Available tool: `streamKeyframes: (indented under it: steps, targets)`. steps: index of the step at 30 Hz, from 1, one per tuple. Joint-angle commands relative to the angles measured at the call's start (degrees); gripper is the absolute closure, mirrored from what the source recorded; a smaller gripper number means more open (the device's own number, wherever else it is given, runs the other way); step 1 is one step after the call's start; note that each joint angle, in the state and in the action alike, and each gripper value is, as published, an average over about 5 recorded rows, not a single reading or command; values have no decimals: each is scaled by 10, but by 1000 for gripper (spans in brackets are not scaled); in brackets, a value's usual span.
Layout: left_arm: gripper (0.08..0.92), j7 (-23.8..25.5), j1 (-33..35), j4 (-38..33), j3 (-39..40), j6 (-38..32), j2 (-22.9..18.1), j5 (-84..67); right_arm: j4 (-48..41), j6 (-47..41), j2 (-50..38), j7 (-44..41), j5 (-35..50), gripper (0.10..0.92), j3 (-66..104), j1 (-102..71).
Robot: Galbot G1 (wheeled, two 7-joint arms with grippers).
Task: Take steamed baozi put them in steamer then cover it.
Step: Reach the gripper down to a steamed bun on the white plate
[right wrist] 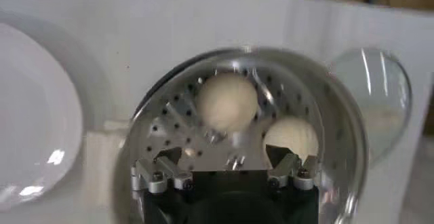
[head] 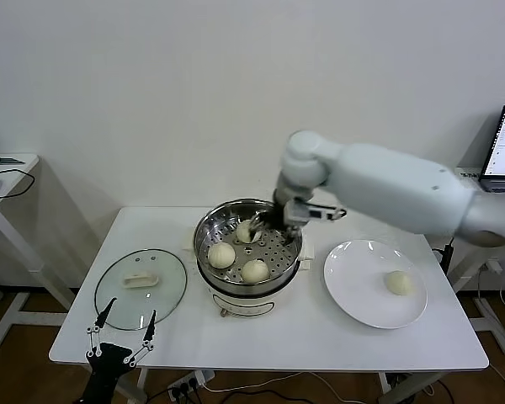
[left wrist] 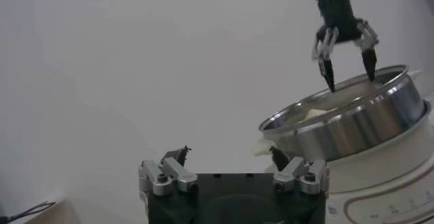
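Right gripper open over steamer, partly hiding one baozi; left gripper open

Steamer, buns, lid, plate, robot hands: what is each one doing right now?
Steamer: uncovered, three buns inside.
Plate: one bun on it.
Lid: flat on the table, beside the steamer.
Right gripper: open, inside the steamer over a bun.
Left gripper: open, near the lid.
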Motion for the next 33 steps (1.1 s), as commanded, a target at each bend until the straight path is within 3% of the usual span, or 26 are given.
streamKeyframes:
  steps: [1,12,23,33]
  targets:
    - [177,0,-1,1,3,1,3,1,-103,-285,-184,-27,207,203,27,-6]
    - [177,0,-1,-1,6,4,3,2,-247,-253,-200,-28,99,203,54,-137]
    - [177,0,4,3,4,2,1,3,-272,-250,-166,9,27,203,87,-236]
    - [177,0,4,5,4,2,-1,4,-291,-250,-147,33,24,203,92,-253]
